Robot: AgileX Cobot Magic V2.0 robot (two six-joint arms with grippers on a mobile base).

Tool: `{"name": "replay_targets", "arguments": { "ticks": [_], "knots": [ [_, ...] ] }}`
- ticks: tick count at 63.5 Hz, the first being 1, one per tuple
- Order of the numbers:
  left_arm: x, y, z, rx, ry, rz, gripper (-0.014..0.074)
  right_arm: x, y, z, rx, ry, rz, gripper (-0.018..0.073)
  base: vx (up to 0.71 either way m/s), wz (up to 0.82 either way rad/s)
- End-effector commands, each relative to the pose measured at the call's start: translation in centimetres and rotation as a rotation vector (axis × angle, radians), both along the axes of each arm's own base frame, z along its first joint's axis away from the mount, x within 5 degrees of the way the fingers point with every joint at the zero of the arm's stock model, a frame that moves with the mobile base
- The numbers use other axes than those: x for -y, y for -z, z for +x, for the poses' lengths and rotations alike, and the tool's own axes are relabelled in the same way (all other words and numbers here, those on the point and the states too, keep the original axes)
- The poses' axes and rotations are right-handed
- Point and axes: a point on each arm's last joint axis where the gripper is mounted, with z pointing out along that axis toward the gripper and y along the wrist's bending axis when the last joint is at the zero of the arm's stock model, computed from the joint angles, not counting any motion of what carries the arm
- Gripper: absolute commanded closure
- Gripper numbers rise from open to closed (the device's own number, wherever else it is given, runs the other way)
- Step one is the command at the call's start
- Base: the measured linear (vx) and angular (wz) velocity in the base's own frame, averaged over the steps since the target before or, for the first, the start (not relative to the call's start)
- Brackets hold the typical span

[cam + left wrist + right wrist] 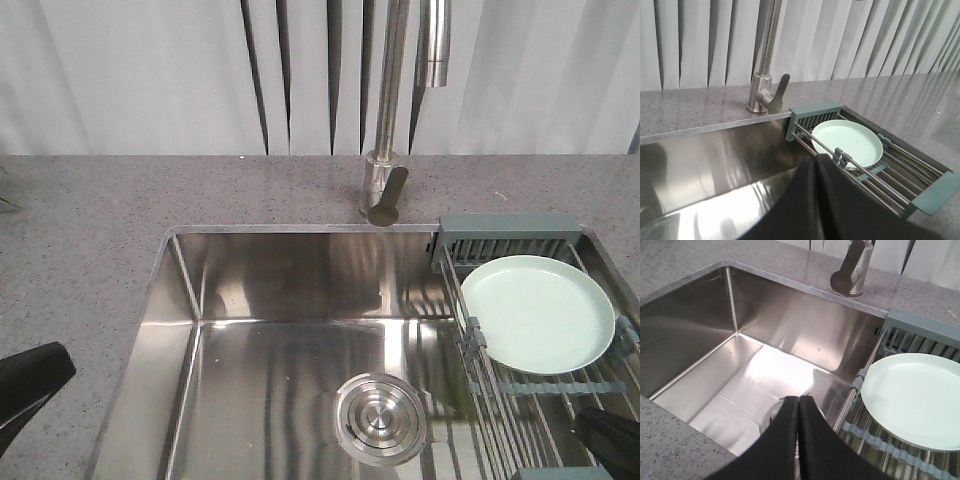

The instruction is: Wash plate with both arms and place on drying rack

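Right black gripper (798, 405) clenched, fingers pressed together, nothing held, hovering by the near end of the drying rack. Left black gripper (817, 165) also closed and empty, by the sink's left side, well away from the rack. Round pale mint-green plate (537, 312) lies flat on the wire drying rack with grey-teal end pieces (505, 238), which spans the sink's right side. Behind the sink, brushed steel faucet (386, 150) on the speckled grey countertop (80, 220).
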Motion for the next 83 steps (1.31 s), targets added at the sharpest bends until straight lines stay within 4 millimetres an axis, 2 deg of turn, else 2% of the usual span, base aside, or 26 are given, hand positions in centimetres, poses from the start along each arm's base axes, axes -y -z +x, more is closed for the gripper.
{"name": "replay_targets", "arguments": {
  "ticks": [1,8,17,29,37,54,62,73,83],
  "knots": [
    [-0.1,-0.8,0.1,0.024,-0.019,-0.002,0.0603,0.1,-1.2,0.3,0.056,0.026,0.036,0.0564,0.00,0.00],
    [-0.2,-0.8,0.1,0.028,-0.022,0.004,0.0603,0.1,-1.2,0.3,0.056,0.026,0.036,0.0564,0.00,0.00],
    [-0.4,-0.9,0.4,0.104,-0.052,0.092,0.0603,0.1,-1.2,0.3,0.056,0.026,0.036,0.0564,0.00,0.00],
    [-1.8,-0.1,1.1,0.133,-0.225,0.143,0.0603,0.1,-1.2,0.3,0.056,0.026,0.036,0.0564,0.00,0.00],
    [-3.4,1.4,0.8,0.145,-0.397,0.147,0.0603,0.1,-1.2,0.3,0.056,0.026,0.035,0.0564,0.00,0.00],
    [-5.2,5.7,-1.1,0.170,-0.562,0.156,0.0603,0.1,-1.2,0.3,0.056,0.026,0.035,0.0564,0.00,0.00],
    [-5.8,7.5,-1.3,0.195,-0.616,0.285,0.0603,0.1,-1.2,0.3,0.056,0.026,0.035,0.0564,0.00,0.00],
    [-6.3,8.3,-1.4,0.230,-0.655,0.414,0.0603,0.1,-1.2,0.3,0.056,0.026,0.035,0.0564,0.00,0.00],
    [-6.7,8.6,-1.5,0.208,-0.712,0.399,0.0603,0.1,-1.2,0.2,0.055,0.025,0.035,0.0564,0.00,0.00]
  ]
}}
